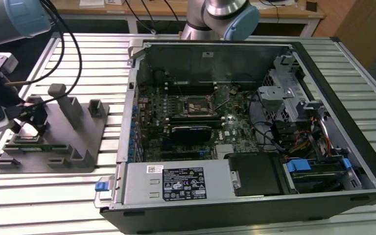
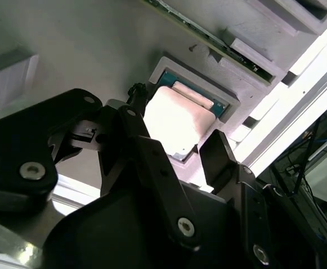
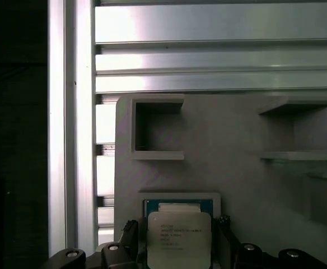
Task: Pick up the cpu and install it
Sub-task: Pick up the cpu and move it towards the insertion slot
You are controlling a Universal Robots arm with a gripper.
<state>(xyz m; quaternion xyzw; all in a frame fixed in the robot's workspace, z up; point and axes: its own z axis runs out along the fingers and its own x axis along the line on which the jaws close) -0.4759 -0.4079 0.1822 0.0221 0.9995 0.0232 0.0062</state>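
The cpu (image 3: 178, 238) is a small square chip with a pale metal top. It lies flat in a shallow square pocket of the grey fixture (image 3: 230, 174) and shows in both wrist views, cpu (image 2: 177, 120). My gripper (image 3: 177, 227) hangs low over it, open, with one black finger on each side of the chip and a small gap at each edge; the gripper (image 2: 177, 137) holds nothing. In the exterior view my gripper (image 1: 35, 120) is over the fixture (image 1: 64, 142) at the exterior view's left. The dark socket frame (image 1: 195, 105) sits mid-motherboard inside the open computer case (image 1: 253, 196).
The fixture carries upright grey posts (image 1: 70, 110) and a green memory stick (image 1: 35, 145). A black heatsink block (image 1: 191, 133) lies below the socket. Drive cage and cables (image 1: 293, 107) crowd the case at the exterior view's right. All rests on a slatted aluminium table (image 1: 44, 196).
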